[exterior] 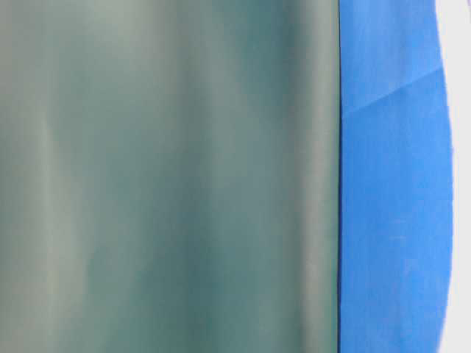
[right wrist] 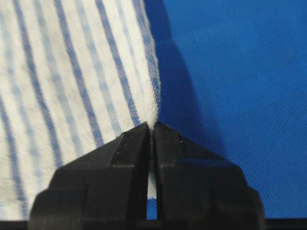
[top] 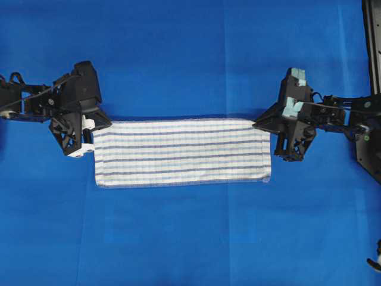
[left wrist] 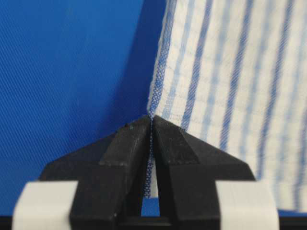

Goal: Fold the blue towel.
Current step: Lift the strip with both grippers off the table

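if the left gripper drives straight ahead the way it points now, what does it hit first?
The towel. The left gripper is already shut on its edge, and striped cloth fills the line ahead of the tips. Beyond it lies the table cover; depth past the cloth is unclear.

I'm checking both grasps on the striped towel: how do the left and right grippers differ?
The left gripper pinches the blue towel at its left far corner and carries white finger parts; the right gripper pinches the right far corner and carries pale teal tape. Both are shut on the towel's edge.
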Motion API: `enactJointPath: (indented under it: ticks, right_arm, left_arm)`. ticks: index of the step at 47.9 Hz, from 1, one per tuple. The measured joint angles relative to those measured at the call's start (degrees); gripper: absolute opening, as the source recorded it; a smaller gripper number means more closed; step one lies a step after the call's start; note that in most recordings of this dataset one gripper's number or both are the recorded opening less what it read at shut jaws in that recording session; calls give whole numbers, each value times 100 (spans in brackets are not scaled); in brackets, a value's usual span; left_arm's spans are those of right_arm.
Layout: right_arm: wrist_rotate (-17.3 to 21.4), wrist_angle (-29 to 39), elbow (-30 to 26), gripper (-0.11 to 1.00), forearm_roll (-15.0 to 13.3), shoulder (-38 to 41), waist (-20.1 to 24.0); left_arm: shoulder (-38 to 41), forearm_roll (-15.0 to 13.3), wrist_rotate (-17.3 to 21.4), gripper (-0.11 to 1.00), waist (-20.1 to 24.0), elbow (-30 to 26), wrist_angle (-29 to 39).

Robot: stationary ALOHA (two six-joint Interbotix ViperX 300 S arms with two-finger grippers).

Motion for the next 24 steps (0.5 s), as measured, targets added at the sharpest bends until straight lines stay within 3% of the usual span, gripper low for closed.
enactJointPath:
  ticks: [12,24]
  right_arm:
    - [-9,1081,-123,2,-35,-1354,0]
    - [-35,2013,-299,2,-88,-2514,9]
  left_arm:
    - [-879,0,-26,1,-272,-334,598]
    - [-1371,-9,-229,1,-923,-668,1028]
